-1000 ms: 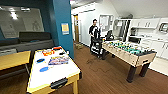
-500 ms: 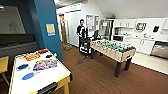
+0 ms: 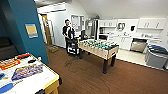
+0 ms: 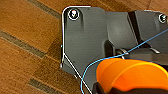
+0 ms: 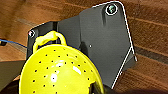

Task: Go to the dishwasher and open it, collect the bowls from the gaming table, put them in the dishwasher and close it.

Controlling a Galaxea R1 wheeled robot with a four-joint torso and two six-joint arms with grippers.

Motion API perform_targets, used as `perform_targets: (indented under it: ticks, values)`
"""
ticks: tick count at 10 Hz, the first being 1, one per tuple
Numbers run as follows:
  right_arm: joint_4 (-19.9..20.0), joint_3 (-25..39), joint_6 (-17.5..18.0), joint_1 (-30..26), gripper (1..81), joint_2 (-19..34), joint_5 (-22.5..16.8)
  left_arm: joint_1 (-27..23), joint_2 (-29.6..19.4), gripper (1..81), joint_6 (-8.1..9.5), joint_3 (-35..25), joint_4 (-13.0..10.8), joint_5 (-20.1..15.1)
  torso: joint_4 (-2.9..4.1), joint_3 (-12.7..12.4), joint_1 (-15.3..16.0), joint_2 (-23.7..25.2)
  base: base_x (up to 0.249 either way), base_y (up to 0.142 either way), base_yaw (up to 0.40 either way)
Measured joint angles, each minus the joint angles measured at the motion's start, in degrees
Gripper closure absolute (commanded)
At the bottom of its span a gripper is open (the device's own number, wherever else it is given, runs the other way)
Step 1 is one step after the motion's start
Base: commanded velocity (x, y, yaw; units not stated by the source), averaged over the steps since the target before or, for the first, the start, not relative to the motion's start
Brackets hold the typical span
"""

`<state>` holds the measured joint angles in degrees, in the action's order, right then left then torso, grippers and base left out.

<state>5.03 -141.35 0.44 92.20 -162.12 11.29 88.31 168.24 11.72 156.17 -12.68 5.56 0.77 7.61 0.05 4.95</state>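
The gaming table point(image 3: 98, 48), with a green field and rods, stands mid-room on the wood floor. Beyond it, in the white kitchen at the right, is the steel-grey dishwasher point(image 3: 138, 46), with a dark gap above its front. In the left wrist view an orange bowl point(image 4: 130, 73) hangs over the floor with my left gripper point(image 4: 100, 88) shut on it. A yellow perforated bowl point(image 5: 58, 75) with a loop handle is in my right gripper point(image 5: 93, 89), also above the floor.
A person point(image 3: 68, 33) stands at the gaming table's far end beside a dark cart. A teal wall point(image 3: 27, 30) rises at the left. A white-topped table point(image 3: 37, 81) with game boxes is close at the lower left. Grey bins point(image 3: 156, 56) stand at the right.
The whole head view has shifted as the camera turned and advanced. The gaming table and kitchen now sit nearer the middle, and the white-topped table has slid toward the lower left.
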Motion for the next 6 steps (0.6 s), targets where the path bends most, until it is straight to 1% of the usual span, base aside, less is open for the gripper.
perform_targets:
  ticks: [6]
  values:
    - [0.0,0.0,0.0,0.0,81.1,0.0,0.0,0.0,0.2,81.1,0.00,0.0,0.0,-0.2,0.00,0.0,0.0,0.0,0.000,0.000,-0.400]
